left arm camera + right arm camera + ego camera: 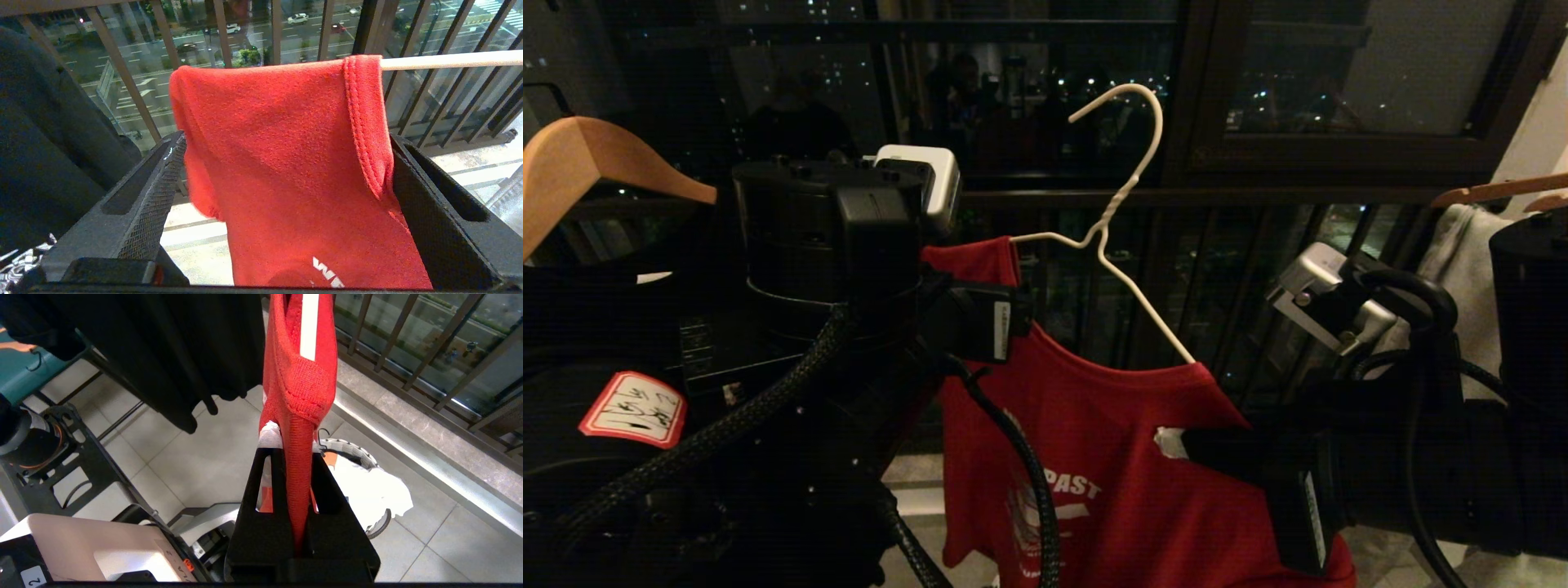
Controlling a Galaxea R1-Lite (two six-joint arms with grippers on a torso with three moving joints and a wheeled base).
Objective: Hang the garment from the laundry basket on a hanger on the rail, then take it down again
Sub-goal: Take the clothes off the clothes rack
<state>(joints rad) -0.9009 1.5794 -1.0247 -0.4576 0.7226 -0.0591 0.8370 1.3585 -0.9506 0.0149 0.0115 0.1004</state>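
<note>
Head view shows the garment (pixel 1119 457), a red T-shirt, partly dressed on the thin white hanger (pixel 1112 214). One shoulder is already pulled over the wire arm on the robot's left, while the other wire arm runs down into the neck opening. The hook of the hanger hangs on nothing in this picture, and the rail is not in any view, so the hanging seems not yet done. Taking the garment down again also remains.

The left gripper (pixel 286 192) stands wide open around the draped shoulder, one jaw on each side of the cloth; it is released, and whether its pads touch the fabric is hard to say. The right gripper (pixel 300 510) is clenched on a fold of the red cloth near the collar. In its wrist view the laundry basket (pixel 359 451) stands on the floor below, with white cloth lying in it.

The left arm covers the point where the sleeve meets the wire. The lower part of the shirt is cut off, and only part of the white lettering can be read. What keeps the hanger up cannot be seen.
</note>
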